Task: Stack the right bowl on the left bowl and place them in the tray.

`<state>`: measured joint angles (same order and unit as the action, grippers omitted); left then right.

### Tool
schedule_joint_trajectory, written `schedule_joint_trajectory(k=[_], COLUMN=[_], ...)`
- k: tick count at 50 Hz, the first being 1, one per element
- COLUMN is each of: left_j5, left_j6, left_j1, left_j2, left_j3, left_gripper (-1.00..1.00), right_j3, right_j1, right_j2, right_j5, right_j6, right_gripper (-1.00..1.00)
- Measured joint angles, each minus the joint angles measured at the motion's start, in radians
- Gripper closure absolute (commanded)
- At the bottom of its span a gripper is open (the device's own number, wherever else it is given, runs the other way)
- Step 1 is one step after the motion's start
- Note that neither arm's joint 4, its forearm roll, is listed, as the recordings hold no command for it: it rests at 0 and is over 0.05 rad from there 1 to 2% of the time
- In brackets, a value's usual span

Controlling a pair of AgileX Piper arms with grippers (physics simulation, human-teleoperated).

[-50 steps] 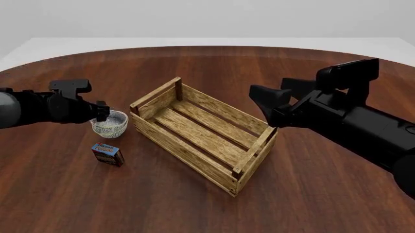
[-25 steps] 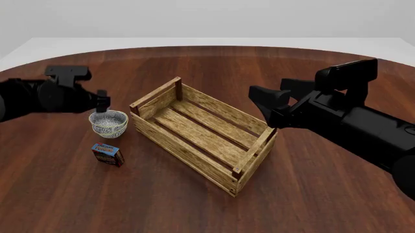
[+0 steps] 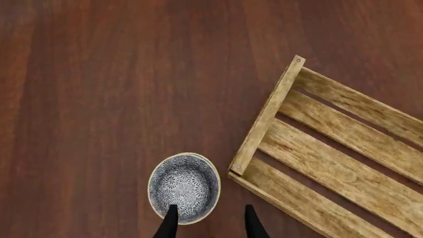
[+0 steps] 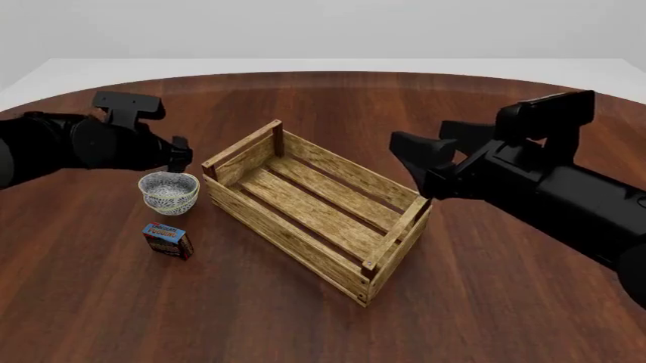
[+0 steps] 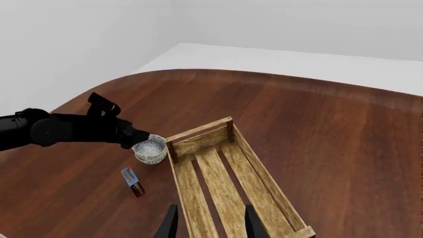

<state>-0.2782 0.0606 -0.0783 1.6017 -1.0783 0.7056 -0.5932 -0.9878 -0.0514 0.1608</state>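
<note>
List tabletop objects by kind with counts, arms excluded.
Bowls: 1 in plain sight, the patterned bowl; its doubled rim hints at a second nested under it, not certain.
Crates: 1, the wooden tray.
Boxes: 1, the blue-and-red box.
Total: 3 plainly visible.

This is no lived-in room but a simulated test scene, a bare rendered stage. A round dark-wood table with uniform plank grain sits on a plain white floor that runs into featureless pale grey walls, with no furniture, windows or fittings. Surfaces are evenly lit and spotless. Two glossy black robot arms reach in over a few props: a slatted wooden crate, patterned bowls and a small blue-and-red box.
</note>
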Motion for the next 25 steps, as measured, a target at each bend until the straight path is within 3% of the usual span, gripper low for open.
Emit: schedule_joint_trajectory(k=[25], left_j5=[0.021], left_j6=[0.017], left_j1=[-0.065], left_j2=[0.026], left_j3=[0.020], left_gripper=[-1.00], right_j3=[0.002], right_j1=[0.006], right_j2=[0.000], right_j5=[0.001], right_j6=[-0.001], right_gripper=[-1.00])
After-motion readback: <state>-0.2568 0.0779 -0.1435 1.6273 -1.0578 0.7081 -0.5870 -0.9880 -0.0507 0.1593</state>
